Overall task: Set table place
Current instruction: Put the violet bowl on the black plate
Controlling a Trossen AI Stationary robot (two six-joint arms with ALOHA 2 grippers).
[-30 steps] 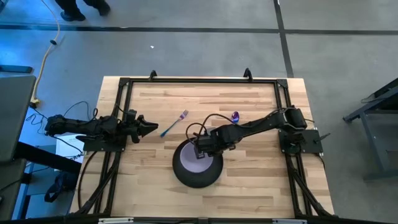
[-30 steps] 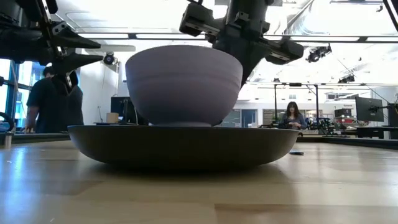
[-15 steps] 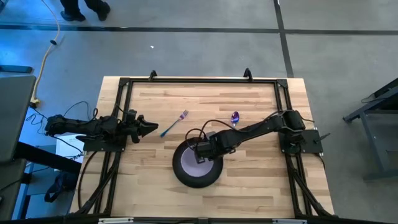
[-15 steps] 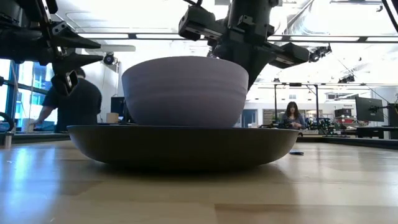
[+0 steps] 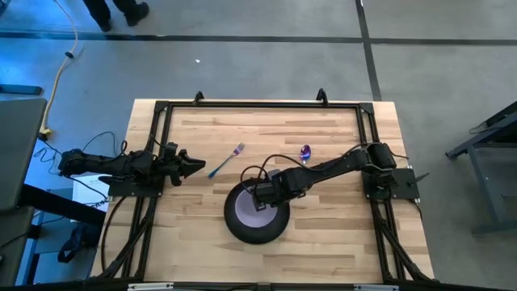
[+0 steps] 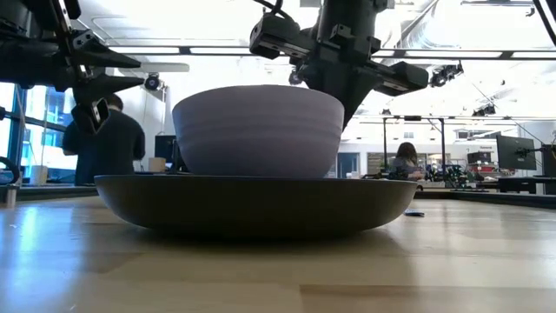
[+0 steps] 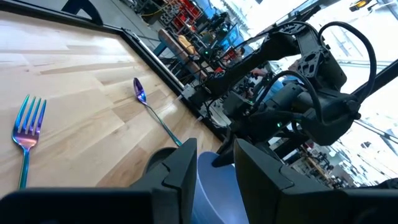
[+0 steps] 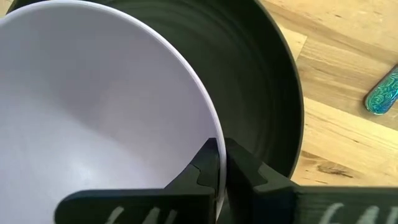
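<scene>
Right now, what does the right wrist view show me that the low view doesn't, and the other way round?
Only the right wrist view: the right gripper with its fingers shut on the bowl's rim, one inside and one outside, and a utensil handle on the table.
Only the low view: the left gripper raised off to the side, holding nothing, and people in the room behind.
Both: the bowl sitting in the plate on the table.
</scene>
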